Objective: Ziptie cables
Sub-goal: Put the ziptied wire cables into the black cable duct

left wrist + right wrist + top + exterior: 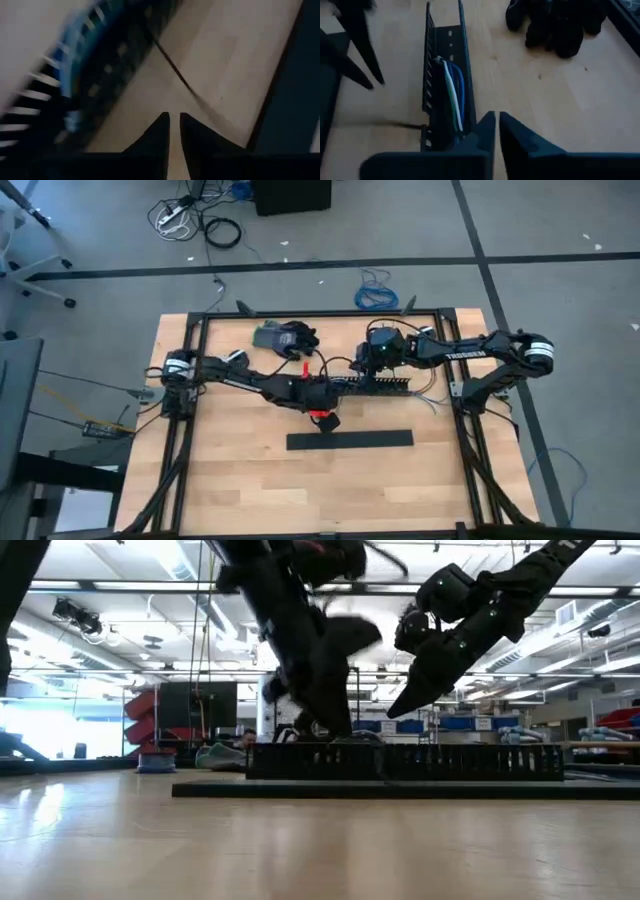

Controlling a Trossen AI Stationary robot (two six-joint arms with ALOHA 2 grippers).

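The cables (pixel 452 92), blue, white and green wires, lie lengthwise inside a black slotted duct (pixel 385 385). One thin black ziptie (pixel 175 72) sticks out of the duct's near side over the wood and runs past my left gripper's fingers. My left gripper (pixel 173 117) hangs low over the table at the duct's near left end (pixel 325 420), fingers shut with nothing seen between them. My right gripper (pixel 496 115) hovers over the duct's far side (pixel 370 365), also shut and holding nothing. The left wrist view is blurred.
A wide flat black bar (pixel 350 440) lies on the wood near the duct, toward the front. Dark gloves (pixel 288 337) sit at the far left of the table. A black frame (pixel 455 350) borders the table, and bare wood stretches along the front.
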